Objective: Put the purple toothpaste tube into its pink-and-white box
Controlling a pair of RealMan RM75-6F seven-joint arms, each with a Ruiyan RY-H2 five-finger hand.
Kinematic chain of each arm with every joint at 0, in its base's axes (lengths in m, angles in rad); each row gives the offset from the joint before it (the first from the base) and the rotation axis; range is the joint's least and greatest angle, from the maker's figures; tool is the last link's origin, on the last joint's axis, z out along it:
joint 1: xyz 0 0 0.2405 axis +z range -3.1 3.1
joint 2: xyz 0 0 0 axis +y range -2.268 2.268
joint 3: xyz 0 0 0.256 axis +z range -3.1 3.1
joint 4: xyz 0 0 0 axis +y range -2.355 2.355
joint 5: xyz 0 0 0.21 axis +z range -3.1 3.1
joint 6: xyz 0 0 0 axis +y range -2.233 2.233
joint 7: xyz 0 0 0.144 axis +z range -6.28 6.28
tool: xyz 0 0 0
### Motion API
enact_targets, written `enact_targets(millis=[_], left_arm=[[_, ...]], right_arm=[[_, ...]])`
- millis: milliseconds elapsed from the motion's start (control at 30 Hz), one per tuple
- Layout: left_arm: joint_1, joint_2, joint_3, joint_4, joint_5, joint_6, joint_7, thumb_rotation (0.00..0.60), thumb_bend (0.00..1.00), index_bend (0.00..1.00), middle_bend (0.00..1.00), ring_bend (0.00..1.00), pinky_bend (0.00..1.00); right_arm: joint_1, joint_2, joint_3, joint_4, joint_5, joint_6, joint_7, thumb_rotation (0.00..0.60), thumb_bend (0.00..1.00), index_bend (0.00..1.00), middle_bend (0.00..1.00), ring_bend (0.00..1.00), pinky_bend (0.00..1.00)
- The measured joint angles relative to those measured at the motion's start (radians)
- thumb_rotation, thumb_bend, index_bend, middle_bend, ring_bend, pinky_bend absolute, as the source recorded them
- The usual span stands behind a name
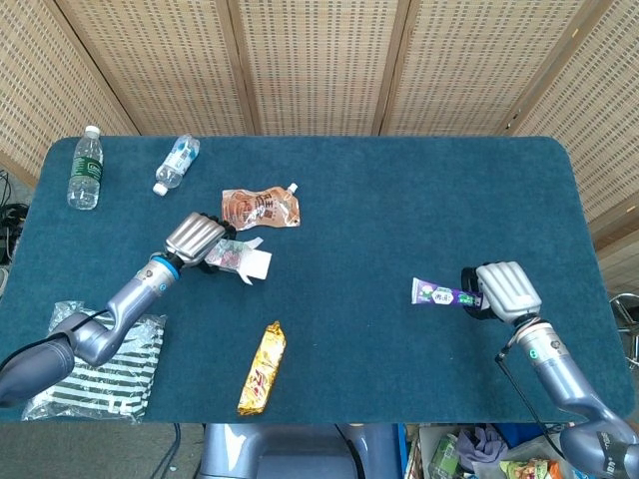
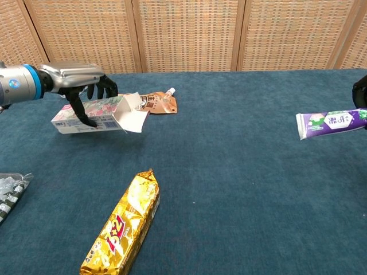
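The left robot hand (image 2: 80, 80) grips the pink-and-white box (image 2: 94, 114) from the top, with its dark fingers (image 2: 77, 109) wrapped down the sides. In the chest view the box is off the blue desk (image 2: 229, 172), and it tilts a little, with the right end higher. That end of the box is open, and its white flaps (image 2: 133, 117) stick out toward the right. In the head view the same hand (image 1: 196, 238) and box (image 1: 240, 257) show on the left part of the desk. The right robot hand (image 1: 502, 288) is far over on the right side, about midway between the front and back edges. It holds the purple toothpaste tube (image 1: 437, 293) by one end, and the flat white end of the tube points left toward the box. In the chest view the tube (image 2: 331, 122) pokes in from the right edge, above the desk. The tube and the box are well apart. An orange pouch (image 2: 150, 103) lies just behind the box. A gold snack bar (image 2: 121, 226) lies near the front. Two water bottles (image 1: 85, 167) (image 1: 177, 162) are at the far left corner, both lying down. A striped bag (image 1: 105, 364) lies at the near left edge.
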Motion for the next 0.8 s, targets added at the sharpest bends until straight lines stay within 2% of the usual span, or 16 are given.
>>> enact_targets(millis=[267, 800], left_arm=[[-0.103, 0.030, -0.029, -0.034, 0.070, 0.027, -0.023, 0.600, 0.18, 0.47, 0.42, 0.38, 0.40], [-0.373, -0.056, -0.075, 0.036, 0.101, -0.125, -0.027, 0.600, 0.18, 0.49, 0.42, 0.38, 0.39]], right_arm=[[0.010, 0.044, 0.023, -0.084, 0.042, -0.007, -0.017, 0.600, 0.80, 0.63, 0.67, 0.52, 0.50], [0.080, 0.142, 0.099, -0.331, 0.259, -0.008, -0.166, 0.600, 0.83, 0.63, 0.67, 0.52, 0.50]])
